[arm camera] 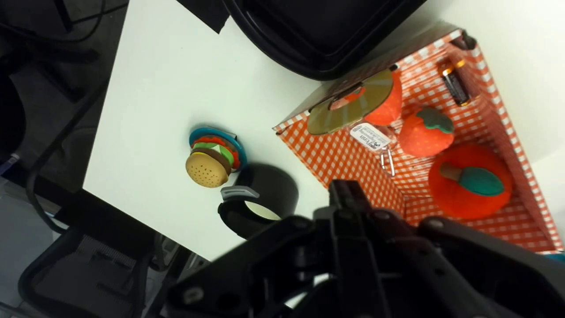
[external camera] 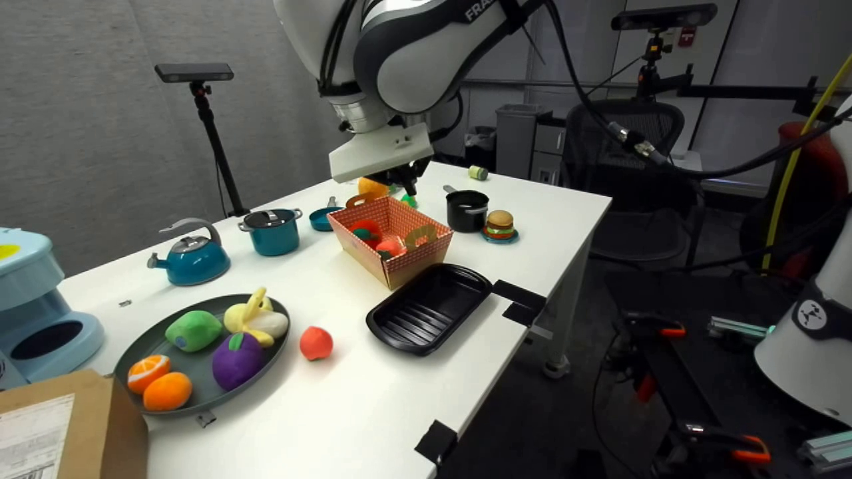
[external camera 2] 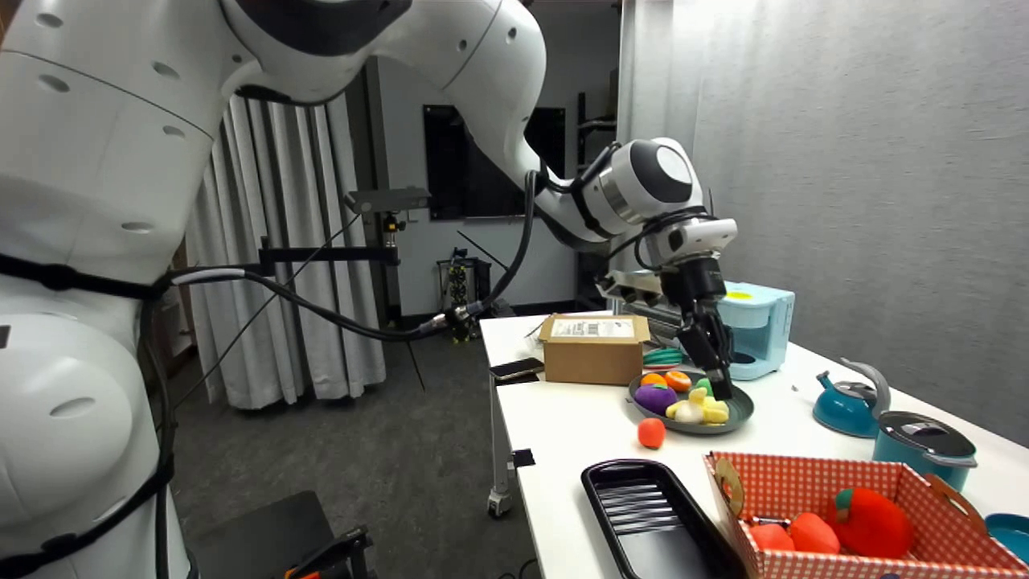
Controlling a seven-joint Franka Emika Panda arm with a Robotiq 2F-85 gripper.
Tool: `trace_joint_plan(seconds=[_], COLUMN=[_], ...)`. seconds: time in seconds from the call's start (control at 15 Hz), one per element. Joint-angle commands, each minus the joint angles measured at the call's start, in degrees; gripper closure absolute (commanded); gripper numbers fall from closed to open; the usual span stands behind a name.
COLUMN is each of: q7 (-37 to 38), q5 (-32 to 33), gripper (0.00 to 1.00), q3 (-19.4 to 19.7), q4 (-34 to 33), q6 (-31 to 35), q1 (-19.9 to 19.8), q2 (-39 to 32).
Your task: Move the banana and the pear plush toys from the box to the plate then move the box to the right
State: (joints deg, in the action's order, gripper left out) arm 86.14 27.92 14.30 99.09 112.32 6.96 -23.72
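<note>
At left in an exterior view, the plate [external camera: 196,362] holds the banana [external camera: 250,313], as the task wants; the pale shape [external camera: 271,324] against it may be the pear. Further right stands the checked box [external camera: 363,254], probably awaiting its move. The gripper [external camera: 411,188] hangs above the table [external camera: 319,412]; the wrist view shows its jaws closed, holding nothing, and a likely battery [arm camera: 454,86] in the box, unclear in both exterior views.

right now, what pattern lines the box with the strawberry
Red and white checks line the box, clearest in the wrist view.
</note>
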Motion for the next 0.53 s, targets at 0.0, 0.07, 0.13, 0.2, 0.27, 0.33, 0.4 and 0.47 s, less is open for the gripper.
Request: trace_joint_plan(seconds=[0.0, 0.07, 0.13, 0.2, 0.27, 0.33, 0.4, 0.47], q7=[-6.5, -8.6, -10.9, -13.4, -15.8, -18.3, -20.9, -23.7], q5=[-0.2, -0.7, -1.0, -1.6, -2.4, -3.1, -3.9, -4.7], gripper=[1.00, 1.00, 1.00, 1.00, 1.00, 1.00, 1.00, 1.00], q3=[-4.0, -4.8, -5.6, -6.2, -6.9, -7.5, -8.1, -8.6], q4=[7.8, 9.2, 10.9, 12.4, 14.2, 15.6, 17.1, 18.5], q6=[5.6, 6.9, 8.0, 9.2, 10.1, 10.9, 11.6, 12.1], q1=[-2.0, -2.3, -2.5, -2.8, -2.9, -3.1, -3.3, -3.5], q2=[7.9, 9.4, 11.0, 12.4, 14.2, 15.7, 17.2, 18.6])
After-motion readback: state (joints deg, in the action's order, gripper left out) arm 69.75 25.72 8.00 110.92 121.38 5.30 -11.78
